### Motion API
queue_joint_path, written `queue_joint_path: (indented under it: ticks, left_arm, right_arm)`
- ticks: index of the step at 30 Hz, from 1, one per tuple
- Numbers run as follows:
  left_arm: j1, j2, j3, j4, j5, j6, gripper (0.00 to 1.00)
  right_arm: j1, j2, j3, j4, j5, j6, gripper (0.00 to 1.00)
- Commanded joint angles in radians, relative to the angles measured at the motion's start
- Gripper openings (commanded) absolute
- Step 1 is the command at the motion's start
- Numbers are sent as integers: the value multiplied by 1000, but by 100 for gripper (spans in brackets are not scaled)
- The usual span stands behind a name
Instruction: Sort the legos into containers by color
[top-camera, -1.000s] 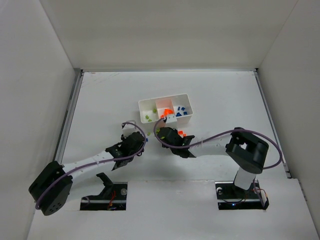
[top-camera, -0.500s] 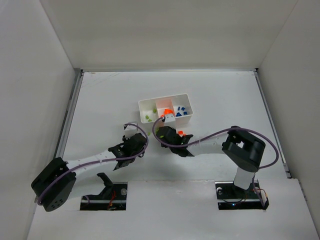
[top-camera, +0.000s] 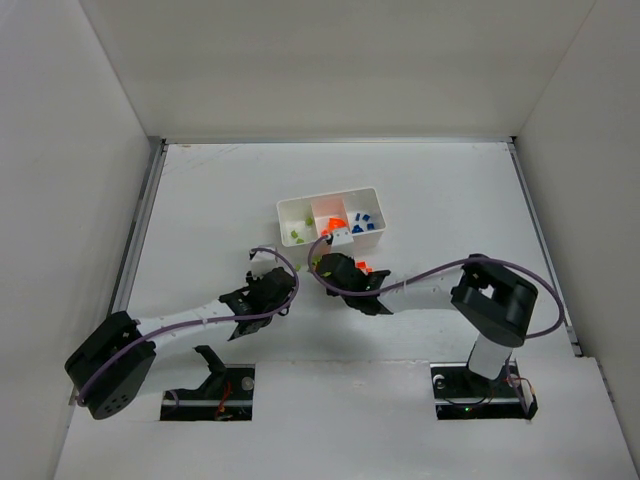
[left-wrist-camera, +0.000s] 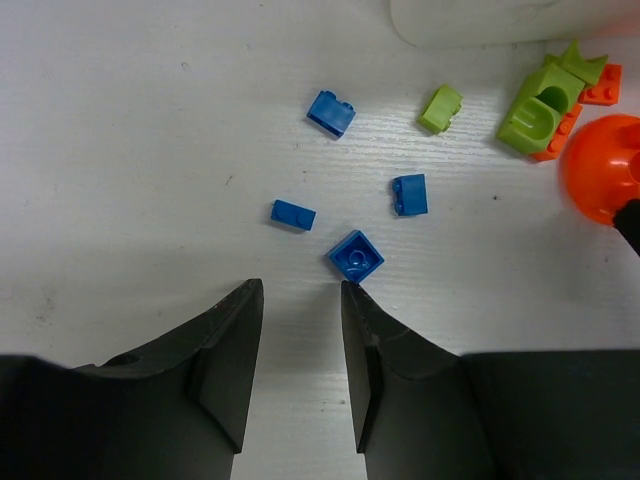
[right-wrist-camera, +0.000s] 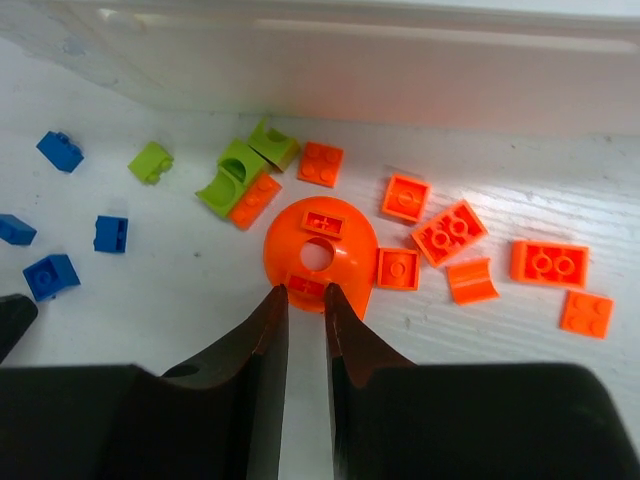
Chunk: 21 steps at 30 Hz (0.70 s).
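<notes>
1. Both arms are reaching forward, low over the table (top-camera: 450, 200)
2. The left gripper (left-wrist-camera: 300, 290) is hanging with its jaws parted and empty, a blue brick (left-wrist-camera: 356, 256) just beyond one fingertip
3. The right gripper (right-wrist-camera: 303, 292) is straddling an orange dome (right-wrist-camera: 345, 240) at its near rim, jaws narrow; I cannot tell whether they are clamping it
4. Loose legos (right-wrist-camera: 548, 262) are lying just before the white tray (top-camera: 330, 197), which is holding green, orange and blue pieces in separate compartments
5. White walls (top-camera: 330, 60) are enclosing the table

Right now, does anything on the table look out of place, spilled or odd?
Nothing looks damaged. Loose legos lie scattered beside the tray, colours mixed: a lime green arch touches an orange brick. The oddity is an orange round dish, far bigger than the bricks, with a small orange plate on it.
</notes>
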Motion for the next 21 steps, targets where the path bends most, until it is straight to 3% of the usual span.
queue_joint_path:
  ticks: [1,14,21]
  left_arm:
    - [5,-12,22,9,-26,-9,35]
    - [2,25,65,21,-28,21,36]
    - [-9,62,80,21,-49,37,36]
  right_arm:
    - [17,-103,-23,-16,19,-1,16]
    - [26,-390,-23,-109,-14,-48,16]
    - [-127,-309,112,-58,-122,-140,16]
